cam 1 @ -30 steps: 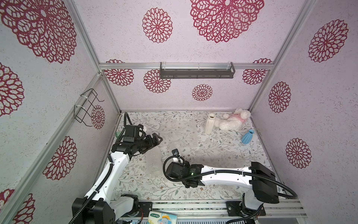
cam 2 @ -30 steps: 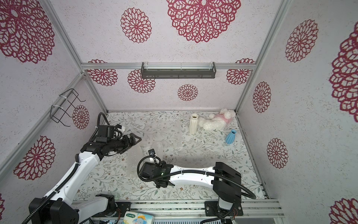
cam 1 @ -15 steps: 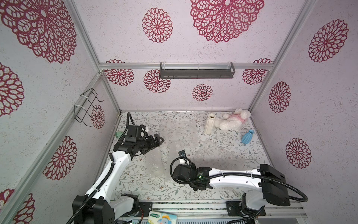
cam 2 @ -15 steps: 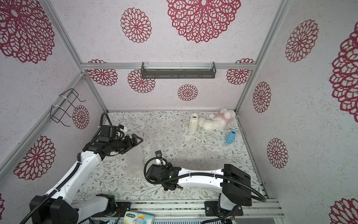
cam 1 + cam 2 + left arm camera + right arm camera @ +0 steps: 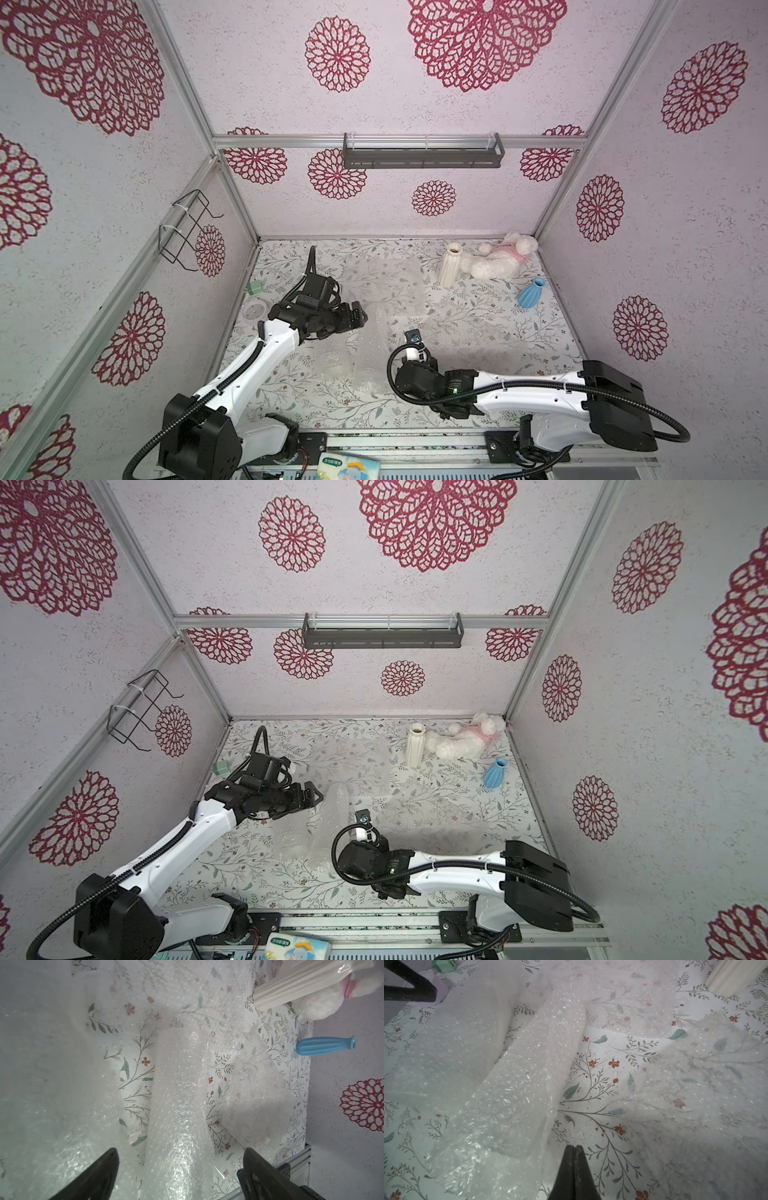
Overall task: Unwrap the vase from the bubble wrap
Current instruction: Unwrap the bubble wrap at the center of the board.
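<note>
The bubble wrap [image 5: 180, 1105] lies as a long roll on the tabletop [image 5: 291, 382], between the arms (what it hides I cannot tell). Light, soft, crinkly, slippery: likely best pinched at a loose edge. Left pincer [image 5: 180, 1152] gapes wide just beside it; right pincer [image 5: 576, 1148] is closed, empty

We count two robot arms [image 5: 266, 349], one cream vase [image 5: 449, 268], one blue vase [image 5: 530, 296], one white plush toy [image 5: 498, 264], one green cube [image 5: 254, 287], and at least three bubble wrap [image 5: 384, 276] pieces.
</note>
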`<state>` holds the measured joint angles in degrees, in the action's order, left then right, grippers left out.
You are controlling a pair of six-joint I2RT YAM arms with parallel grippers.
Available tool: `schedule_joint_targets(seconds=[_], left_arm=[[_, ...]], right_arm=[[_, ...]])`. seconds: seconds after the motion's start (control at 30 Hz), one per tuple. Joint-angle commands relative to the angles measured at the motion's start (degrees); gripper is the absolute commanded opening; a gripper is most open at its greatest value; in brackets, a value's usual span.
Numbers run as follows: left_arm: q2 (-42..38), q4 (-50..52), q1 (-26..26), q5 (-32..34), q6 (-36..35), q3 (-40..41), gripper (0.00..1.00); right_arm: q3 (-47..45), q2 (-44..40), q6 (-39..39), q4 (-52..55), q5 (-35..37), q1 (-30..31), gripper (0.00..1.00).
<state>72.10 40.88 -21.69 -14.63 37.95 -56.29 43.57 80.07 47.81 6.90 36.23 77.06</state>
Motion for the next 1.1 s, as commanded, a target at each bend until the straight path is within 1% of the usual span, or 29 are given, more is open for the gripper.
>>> schedule_joint_targets(seconds=[0.0,0.2,0.23,0.43,0.47,0.57,0.67,0.83,0.93,1.07], left_arm=[[0.2,-0.2,-0.6,2.4,1.9,0.7,0.95],[1.1,-3.1,-1.7,2.2,4.4,2.2,0.93],[1.6,-3.2,-2.2,2.5,4.6,2.1,0.93],[5.1,-5.3,-3.9,3.5,6.1,1.9,0.90],[5.5,-5.5,-4.0,3.8,6.2,1.8,0.90],[6.6,-6.1,-4.6,4.2,6.7,1.5,0.90],[7.3,-6.4,-4.7,4.6,7.0,1.4,0.89],[8.2,-7.2,-4.8,4.3,7.2,1.4,0.88],[8.9,-7.6,-4.8,4.2,7.3,1.3,0.88],[9.5,-8.2,-4.8,3.7,7.3,1.1,0.87]], right_arm=[[-2.7,-2.7,1.3,-4.9,1.0,-0.1,0.00],[-8.5,-5.2,1.5,-8.5,0.9,-0.1,0.00],[-9.2,-5.8,1.3,-8.7,0.8,-0.2,0.03],[-13.5,-10.8,-2.1,-11.9,1.2,-0.2,0.44],[-14.2,-11.9,-3.3,-12.9,1.2,-0.2,0.48],[-15.9,-14.8,-7.0,-16.8,0.8,-0.2,0.55],[-17.2,-17.7,-10.7,-19.7,0.7,-0.3,0.57],[-17.6,-20.6,-15.7,-21.3,-1.1,-1.3,0.57],[-16.9,-19.3,-16.1,-21.6,-3.7,-3.3,0.57],[-14.3,-14.1,-16.3,-22.7,-9.0,-5.6,0.56]])
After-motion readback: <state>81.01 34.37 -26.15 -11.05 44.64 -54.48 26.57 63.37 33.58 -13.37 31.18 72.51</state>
